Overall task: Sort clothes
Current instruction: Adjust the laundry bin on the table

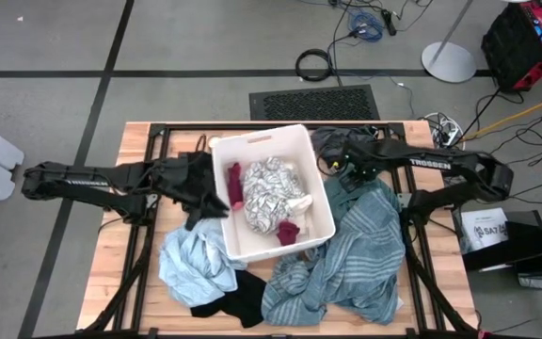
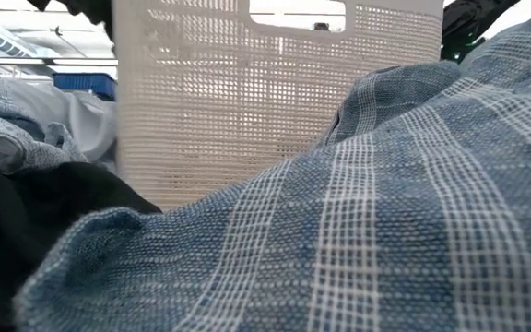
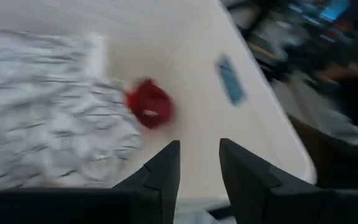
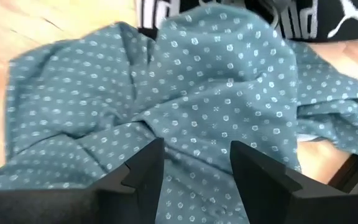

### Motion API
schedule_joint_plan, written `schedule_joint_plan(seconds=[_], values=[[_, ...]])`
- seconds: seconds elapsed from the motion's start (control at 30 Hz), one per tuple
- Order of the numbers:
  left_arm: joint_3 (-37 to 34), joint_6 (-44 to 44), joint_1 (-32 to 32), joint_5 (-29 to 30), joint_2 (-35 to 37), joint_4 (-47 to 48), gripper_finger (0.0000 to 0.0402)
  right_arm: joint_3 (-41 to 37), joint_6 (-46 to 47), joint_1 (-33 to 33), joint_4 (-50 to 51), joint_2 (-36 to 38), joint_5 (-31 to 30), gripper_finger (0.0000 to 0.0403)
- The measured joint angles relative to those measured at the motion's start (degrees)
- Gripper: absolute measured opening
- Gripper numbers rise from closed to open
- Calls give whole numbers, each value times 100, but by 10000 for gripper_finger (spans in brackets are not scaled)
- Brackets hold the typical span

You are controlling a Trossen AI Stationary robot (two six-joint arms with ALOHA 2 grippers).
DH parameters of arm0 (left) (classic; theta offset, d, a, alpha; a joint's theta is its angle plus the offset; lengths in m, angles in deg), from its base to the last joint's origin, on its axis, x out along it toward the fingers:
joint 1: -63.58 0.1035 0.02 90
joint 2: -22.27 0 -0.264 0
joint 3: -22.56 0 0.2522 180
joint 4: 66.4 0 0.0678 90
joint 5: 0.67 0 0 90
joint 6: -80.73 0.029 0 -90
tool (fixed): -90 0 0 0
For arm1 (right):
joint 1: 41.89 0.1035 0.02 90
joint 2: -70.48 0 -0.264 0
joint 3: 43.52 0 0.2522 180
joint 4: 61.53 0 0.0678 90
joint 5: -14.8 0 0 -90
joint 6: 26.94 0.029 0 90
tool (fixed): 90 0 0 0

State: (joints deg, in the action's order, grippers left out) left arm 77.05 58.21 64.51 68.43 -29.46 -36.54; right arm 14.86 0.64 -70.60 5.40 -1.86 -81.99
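Grey floor with cables surrounds the wooden counter (image 1: 111, 273), whose slats are mostly covered by cloth. At frame centre in the high view sits a white plastic bin (image 1: 318, 202), rectangular with perforated walls; the low view shows its mesh side close up. Inside lie a crumpled white patterned garment (image 1: 269, 193) and two small magenta pieces (image 1: 288, 232), one at the bin's left wall, one near its lower edge. A large striped teal-grey garment (image 1: 356, 264) sprawls in soft folds at lower right and fills most of the low view. A light blue garment (image 1: 194, 259) bunches at lower left, with black cloth (image 1: 238, 303) partly tucked beneath it. The left end effector (image 3: 197, 163) hangs at the bin's left rim, fingers apart and empty; that arm is in plain view from above. The right end effector (image 4: 194, 163), released, hovers over dotted teal cloth (image 4: 185, 93) right of the bin.
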Motion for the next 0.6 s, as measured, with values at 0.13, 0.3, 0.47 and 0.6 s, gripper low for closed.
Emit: schedule_joint_plan(seconds=[0.13,0.3,0.47,0.6], values=[[-27,767,-106,-285,125,-321,121,0,-69,0,-6,262,-34,171],[-22,1247,-116,-282,431,-962,121,0,-78,0,-9,508,-58,171],[-23,274,-117,1082,928,-598,121,0,-42,81,50,684,-63,171],[-23,-362,-111,3461,1408,293,121,0,-35,186,39,776,-60,171]])
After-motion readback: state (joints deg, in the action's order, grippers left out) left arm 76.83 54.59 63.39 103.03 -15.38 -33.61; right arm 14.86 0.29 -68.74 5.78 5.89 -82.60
